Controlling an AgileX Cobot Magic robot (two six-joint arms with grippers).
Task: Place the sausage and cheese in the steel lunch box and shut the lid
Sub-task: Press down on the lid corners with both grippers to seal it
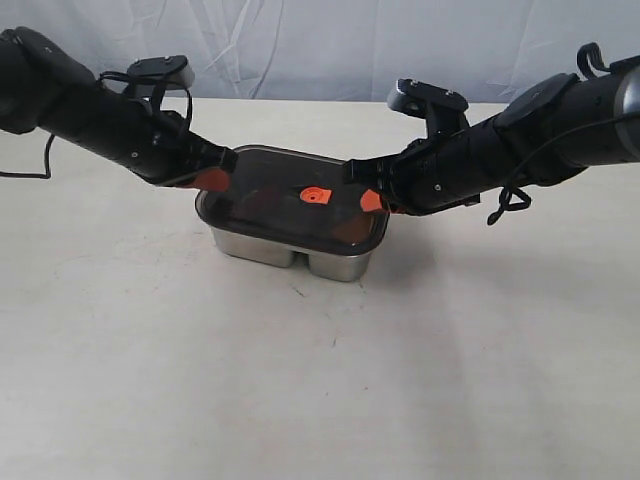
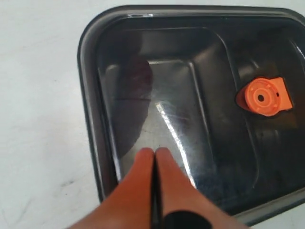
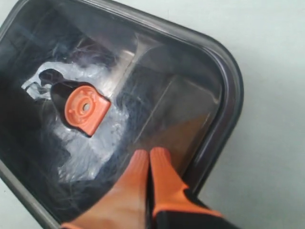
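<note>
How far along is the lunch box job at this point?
Done: the lid sits on the steel lunch box, with a reddish shape, likely the sausage, dim beneath it; the cheese is not clearly visible. In hand: left pincer and right pincer, both shut, rest on the lid's ends. Left: confirming it is seated, then retreating.

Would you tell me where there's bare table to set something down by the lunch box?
The table is bare in front of the lunch box, toward the camera, and in a strip behind it. Crowded: above the lid, with the left pincer and right pincer at its two ends.
</note>
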